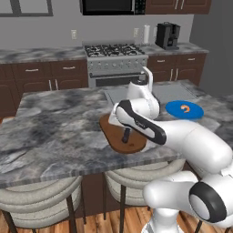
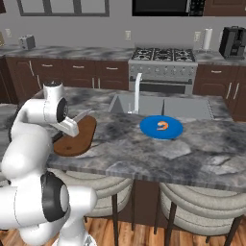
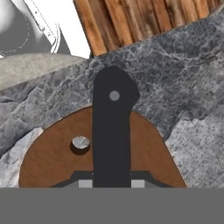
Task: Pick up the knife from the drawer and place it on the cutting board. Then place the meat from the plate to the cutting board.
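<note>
Fingers (image 3: 111, 183) closed on black-handled, silver-bladed knife (image 3: 111, 131), hand view showing its handle over oval brown wooden cutting board (image 1: 120, 136), blade visible from the right, board on grey marble counter (image 1: 59, 127), beyond the board orange-red curved meat (image 2: 163, 126) on round blue plate (image 2: 149, 129)

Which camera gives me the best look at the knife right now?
The hand view: the knife runs up the middle, its black handle over the cutting board, gripper shut on it. The left base view shows just the dark handle above the board; the right base view shows the grey blade past the wrist.
</note>
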Robot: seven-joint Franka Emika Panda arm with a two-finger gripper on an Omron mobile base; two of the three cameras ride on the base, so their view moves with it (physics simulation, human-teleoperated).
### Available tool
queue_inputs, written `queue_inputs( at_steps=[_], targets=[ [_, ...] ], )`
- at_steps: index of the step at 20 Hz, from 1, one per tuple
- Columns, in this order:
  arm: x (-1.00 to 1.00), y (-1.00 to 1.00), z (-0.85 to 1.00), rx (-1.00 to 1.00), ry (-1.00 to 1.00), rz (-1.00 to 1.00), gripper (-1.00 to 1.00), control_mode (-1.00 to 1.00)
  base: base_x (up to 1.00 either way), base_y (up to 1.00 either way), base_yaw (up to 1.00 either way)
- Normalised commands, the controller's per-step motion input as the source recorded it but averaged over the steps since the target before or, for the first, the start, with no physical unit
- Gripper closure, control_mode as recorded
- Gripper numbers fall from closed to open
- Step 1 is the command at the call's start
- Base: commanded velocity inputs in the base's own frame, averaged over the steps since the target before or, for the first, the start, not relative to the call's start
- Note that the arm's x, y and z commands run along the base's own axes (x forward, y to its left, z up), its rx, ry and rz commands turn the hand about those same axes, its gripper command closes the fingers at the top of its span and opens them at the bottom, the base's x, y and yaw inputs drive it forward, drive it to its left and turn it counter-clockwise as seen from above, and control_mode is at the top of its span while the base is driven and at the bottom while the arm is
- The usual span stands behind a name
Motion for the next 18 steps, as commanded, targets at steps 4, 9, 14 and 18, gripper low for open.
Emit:
queue_inputs(
  at_steps=[4,9,14,18],
  targets=[
    [0.15,0.0,-0.36,0.0,-0.03,0.06,1.0,-1.0,0.0,0.0,0.0],
    [0.13,0.03,-0.09,-0.04,-0.06,0.0,1.0,-1.0,0.0,0.0,0.0],
    [0.25,0.0,-0.16,-0.03,-0.02,0.0,1.0,-1.0,0.0,0.0,0.0],
    [0.32,0.0,-0.34,0.0,0.01,0.0,1.0,-1.0,0.0,0.0,0.0]
  ],
)
